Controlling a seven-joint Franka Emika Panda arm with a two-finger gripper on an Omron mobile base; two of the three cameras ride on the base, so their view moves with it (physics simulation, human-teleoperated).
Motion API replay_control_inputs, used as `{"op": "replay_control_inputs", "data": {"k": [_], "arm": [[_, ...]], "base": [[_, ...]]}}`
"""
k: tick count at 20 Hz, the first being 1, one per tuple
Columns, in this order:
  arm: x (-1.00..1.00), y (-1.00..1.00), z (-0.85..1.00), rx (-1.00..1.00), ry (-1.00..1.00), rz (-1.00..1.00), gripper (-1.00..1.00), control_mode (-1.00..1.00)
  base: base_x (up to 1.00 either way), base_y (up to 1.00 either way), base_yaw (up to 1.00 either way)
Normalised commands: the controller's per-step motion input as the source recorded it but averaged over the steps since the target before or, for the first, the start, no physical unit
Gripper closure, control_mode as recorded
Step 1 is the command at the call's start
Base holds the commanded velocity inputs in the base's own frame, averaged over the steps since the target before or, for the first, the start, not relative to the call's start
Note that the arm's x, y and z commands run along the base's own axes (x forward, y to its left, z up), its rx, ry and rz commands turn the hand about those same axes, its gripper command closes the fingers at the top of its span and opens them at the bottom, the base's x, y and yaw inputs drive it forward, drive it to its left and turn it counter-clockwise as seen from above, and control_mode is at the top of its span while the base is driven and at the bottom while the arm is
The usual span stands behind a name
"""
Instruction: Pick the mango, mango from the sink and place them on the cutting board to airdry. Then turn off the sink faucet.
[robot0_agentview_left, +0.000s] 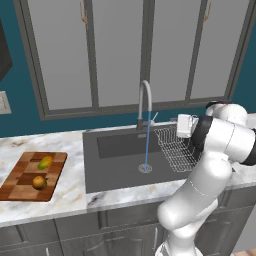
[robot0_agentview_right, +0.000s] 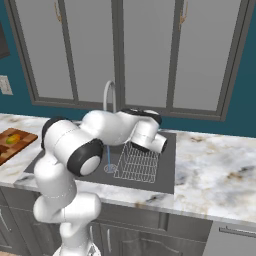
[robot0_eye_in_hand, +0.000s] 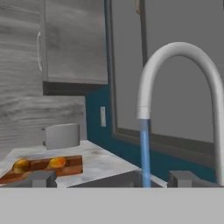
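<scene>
Both mangos lie on the checkered wooden cutting board (robot0_agentview_left: 20, 187) left of the sink (robot0_agentview_left: 110, 170): the yellow-green mango (robot0_agentview_left: 45, 162) further back, the orange-brown mango (robot0_agentview_left: 39, 182) nearer the front. The hand view shows them small at lower left, one mango (robot0_eye_in_hand: 21, 165) beside the other (robot0_eye_in_hand: 56, 162). The silver gooseneck sink faucet (robot0_agentview_left: 144, 102) runs a blue stream of water (robot0_agentview_left: 146, 147) onto the drain. My gripper (robot0_eye_in_hand: 113, 179) is open and empty, level with the spout (robot0_eye_in_hand: 175, 65) and to the right of it, above the wire rack (robot0_agentview_left: 176, 149).
A toaster (robot0_eye_in_hand: 62, 135) stands on the counter beyond the board. A wall outlet (robot0_agentview_left: 4, 102) sits on the teal wall at far left. Window frames run behind the sink. Marble counter (robot0_agentview_right: 215, 170) stretches right of the basin.
</scene>
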Motion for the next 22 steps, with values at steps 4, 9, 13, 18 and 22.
{"op": "replay_control_inputs", "data": {"k": [4, 9, 13, 18, 22], "arm": [[0.23, 0.02, -0.01, 0.0, 0.0, 0.0, -1.0, -1.0], [0.28, 0.08, -0.09, 0.0, 0.0, -0.01, -1.0, -1.0], [0.31, 0.1, -0.22, 0.0, 0.0, -0.02, -1.0, -1.0], [0.33, 0.11, -0.08, 0.0, 0.0, -0.01, -1.0, -1.0], [0.32, 0.01, -0.04, 0.0, 0.0, -0.01, -1.0, -1.0]], "base": [[0.0, 0.0, 0.0], [0.0, 0.0, 0.0], [0.0, 0.0, 0.0], [0.0, 0.0, 0.0], [0.0, 0.0, 0.0]]}}
